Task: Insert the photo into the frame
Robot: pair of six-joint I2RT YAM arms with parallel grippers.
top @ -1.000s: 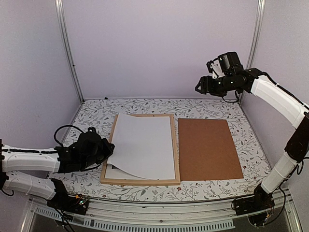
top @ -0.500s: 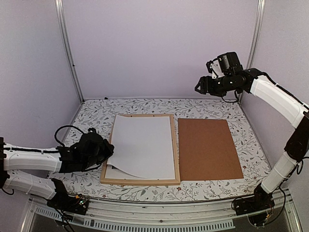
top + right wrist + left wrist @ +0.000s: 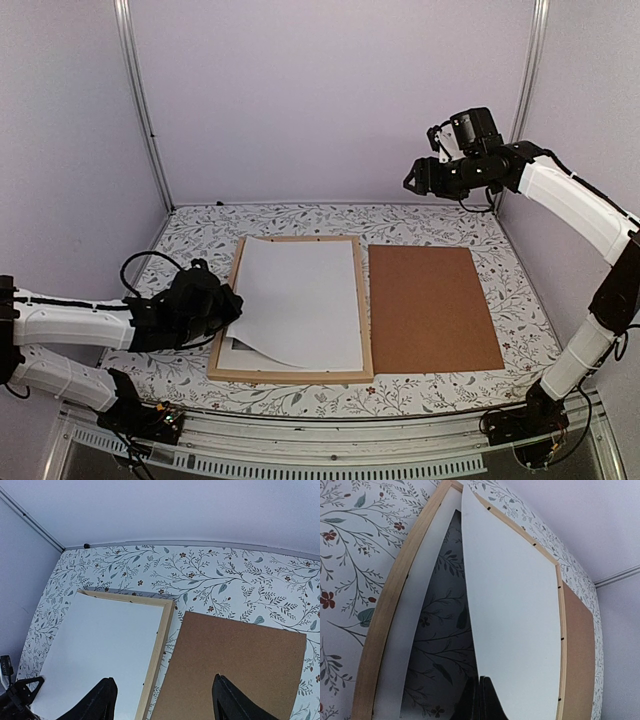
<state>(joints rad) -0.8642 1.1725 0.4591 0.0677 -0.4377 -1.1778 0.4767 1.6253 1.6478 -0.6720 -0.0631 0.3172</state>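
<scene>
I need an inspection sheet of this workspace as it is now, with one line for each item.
Surface: floral-patterned table cover, flat.
Job's things: light wooden rectangular frame lies flat; thin white-faced photo sheet rests over it, near left corner lifted.
Clutter: white cardboard mat inside the frame; brown backing board beside it, on the right.
Grippers: left gripper shut on the photo's edge; right gripper open, empty, raised high.
Cables: black cable loop beside the left arm.
Surroundings: pale lilac walls, metal posts.

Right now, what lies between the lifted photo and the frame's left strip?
The left wrist view shows the white mat: its border, then its shaded opening onto floral cloth. The left pincer holds the photo raised over the frame.
</scene>
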